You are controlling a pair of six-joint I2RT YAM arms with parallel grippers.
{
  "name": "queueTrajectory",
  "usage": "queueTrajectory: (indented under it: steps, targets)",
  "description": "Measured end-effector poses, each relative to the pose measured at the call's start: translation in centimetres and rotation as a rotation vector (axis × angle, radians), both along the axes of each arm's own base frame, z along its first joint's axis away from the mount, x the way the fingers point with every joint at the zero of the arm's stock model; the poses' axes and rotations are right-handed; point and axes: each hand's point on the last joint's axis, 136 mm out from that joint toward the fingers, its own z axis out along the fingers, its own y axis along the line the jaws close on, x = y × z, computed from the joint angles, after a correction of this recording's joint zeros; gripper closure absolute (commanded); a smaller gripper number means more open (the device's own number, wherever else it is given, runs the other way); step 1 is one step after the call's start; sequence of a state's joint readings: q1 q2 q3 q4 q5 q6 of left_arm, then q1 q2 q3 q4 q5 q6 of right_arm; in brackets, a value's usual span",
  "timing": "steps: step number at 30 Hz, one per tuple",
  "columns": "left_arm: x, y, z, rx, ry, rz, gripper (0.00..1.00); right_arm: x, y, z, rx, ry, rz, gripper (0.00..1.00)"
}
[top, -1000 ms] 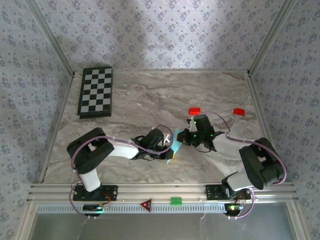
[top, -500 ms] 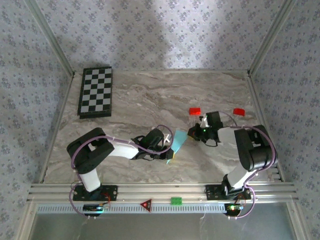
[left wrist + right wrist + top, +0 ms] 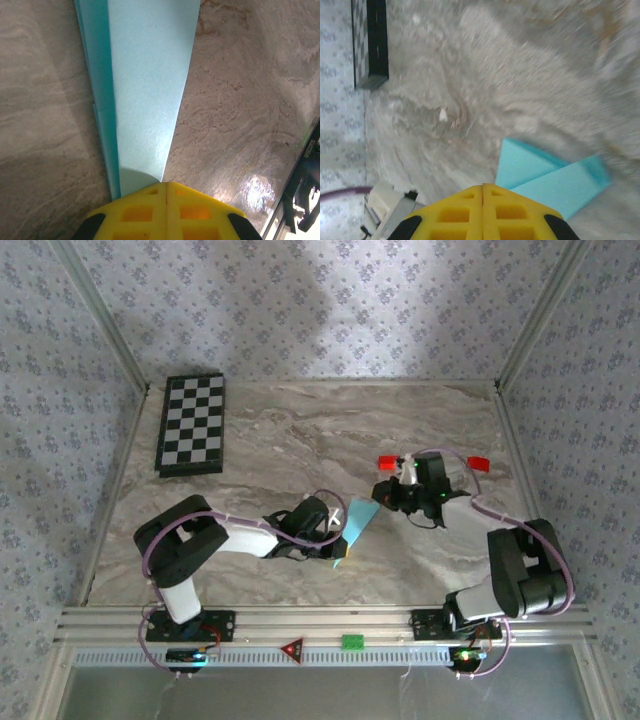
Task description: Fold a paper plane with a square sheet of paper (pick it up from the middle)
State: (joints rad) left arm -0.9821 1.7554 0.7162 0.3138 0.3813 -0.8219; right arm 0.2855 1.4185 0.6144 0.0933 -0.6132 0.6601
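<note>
The light cyan paper plane (image 3: pixel 357 521) is a narrow folded dart standing on edge near the table's middle. My left gripper (image 3: pixel 338 534) is shut on its near end. In the left wrist view the plane (image 3: pixel 145 90) runs up and away from the closed yellow jaws of the left gripper (image 3: pixel 165 184). My right gripper (image 3: pixel 384 492) hovers just beyond the plane's far end, shut, apart from the paper. In the blurred right wrist view the plane (image 3: pixel 555 177) lies past the right gripper (image 3: pixel 483 186), whose closed jaws hold nothing.
Two small red blocks (image 3: pixel 389 461) (image 3: pixel 478 464) lie at the far right, close to the right arm. A folded chessboard (image 3: pixel 192 423) sits at the far left, and the chessboard (image 3: pixel 370 45) also appears in the right wrist view. Patterned walls enclose the marble table (image 3: pixel 300 440).
My right gripper has drawn back from the plane's far end toward the red blocks, and its arm has swung outward. The left gripper and the plane have stayed put.
</note>
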Motion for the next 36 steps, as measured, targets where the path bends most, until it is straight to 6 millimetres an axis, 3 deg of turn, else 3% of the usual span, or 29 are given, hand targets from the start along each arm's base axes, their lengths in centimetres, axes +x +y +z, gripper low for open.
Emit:
queueTrajectory:
  steps: [4, 10, 16, 25, 29, 33, 36]
  targets:
    - [0.0, 0.0, 0.0, 0.003, 0.002, 0.000, 1.00, -1.7, 2.0, -2.2, -0.026, 0.063, 0.068, 0.95]
    - [-0.1, 0.0, 0.0, 0.009, 0.011, -0.002, 1.00, -2.6, 0.5, -6.7, -0.088, 0.189, 0.030, 0.97]
    - [-0.1, -0.1, 0.7, 0.024, 0.026, -0.004, 0.99, -2.4, 0.0, -6.8, -0.082, 0.184, 0.036, 0.98]
    - [2.4, -3.6, 5.5, -0.061, -0.039, -0.028, 0.99, -2.4, -0.1, -6.8, -0.086, 0.171, 0.046, 0.98]
    - [3.2, -4.1, 3.4, -0.021, -0.016, -0.034, 0.99, -2.4, -0.1, -6.8, -0.086, 0.171, 0.046, 0.98]
    - [2.3, -2.8, 0.0, 0.060, 0.041, -0.036, 0.99, -2.4, -0.3, -6.8, -0.082, 0.175, 0.045, 0.98]
    - [2.0, -2.6, -0.1, 0.046, 0.032, -0.039, 0.99, -2.5, -0.3, -6.8, -0.078, 0.182, 0.047, 0.99]
